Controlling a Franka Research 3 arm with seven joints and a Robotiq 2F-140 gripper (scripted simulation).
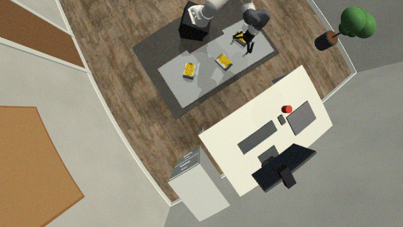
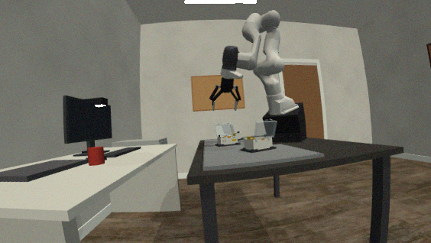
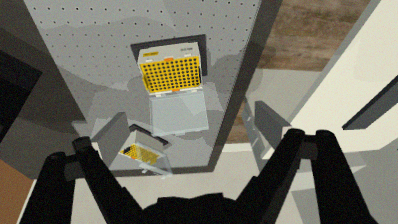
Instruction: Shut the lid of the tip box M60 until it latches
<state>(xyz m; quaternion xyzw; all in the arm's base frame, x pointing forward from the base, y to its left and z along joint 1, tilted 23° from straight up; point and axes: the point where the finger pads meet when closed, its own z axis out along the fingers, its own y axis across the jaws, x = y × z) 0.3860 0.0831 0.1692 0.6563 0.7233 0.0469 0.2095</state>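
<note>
Three tip boxes with yellow inserts stand on the grey mat: one [image 1: 190,69], one [image 1: 224,61] and one [image 1: 240,38] partly under my arm. All lids that I can see stand open. My gripper [image 1: 247,46] [image 2: 225,100] is open and empty, high above the boxes. In the wrist view the fingers frame one box [image 3: 171,74] below, with its clear lid [image 3: 179,114] swung open toward me. A second open box [image 3: 142,152] lies nearer the lower left. The stickers on the front wall are too small to read, so I cannot tell which box is M60.
The robot base [image 1: 194,25] stands at the mat's rear edge. A white desk [image 1: 266,132] with a monitor, a keyboard and a red cup [image 1: 286,108] stands beside the dark table. The table edge runs close to the boxes [image 3: 235,100].
</note>
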